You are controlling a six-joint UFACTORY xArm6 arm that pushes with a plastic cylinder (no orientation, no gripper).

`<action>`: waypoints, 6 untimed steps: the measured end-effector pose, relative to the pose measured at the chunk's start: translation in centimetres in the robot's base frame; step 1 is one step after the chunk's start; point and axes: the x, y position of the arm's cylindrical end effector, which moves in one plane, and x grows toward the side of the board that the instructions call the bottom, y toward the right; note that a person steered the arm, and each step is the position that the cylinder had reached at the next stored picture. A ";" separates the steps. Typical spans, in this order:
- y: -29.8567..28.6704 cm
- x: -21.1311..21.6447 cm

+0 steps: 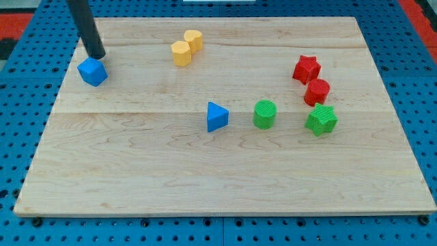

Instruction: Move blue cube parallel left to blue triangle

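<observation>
**Board stock: rod at blue cube, upper-left corner**

- Arm: only the dark rod shows; it enters from the view's top-left and leans slightly, lower end toward the view's right. No jaws on this rig, so nothing open, closed or gripping; just a plain rod.
- My tip (97, 55): down at the board, just above and touching, or all but touching, the top edge of the blue cube (92, 71). Can't tell if there's true contact.
- Blue cube: near the board's left edge, upper part; sits directly below the tip in the view.
- Blue triangle (216, 117): mid-board, well apart from the cube, toward the view's right and lower down.
- Green cylinder (265, 114): just right of the triangle, same row.
- Green star (321, 119): further right, same row approx.
- Red star (306, 69) and red cylinder (317, 91): right side, stacked in a short column above the green star, close together.
- Two yellow blocks (186, 47): top centre, touching each other; shape unclear.
- Wooden board (136, 178): pale, lies on a blue perforated base (13, 123).
</observation>
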 end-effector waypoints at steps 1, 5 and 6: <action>0.0 4.3; 10.0 8.9; 13.4 11.2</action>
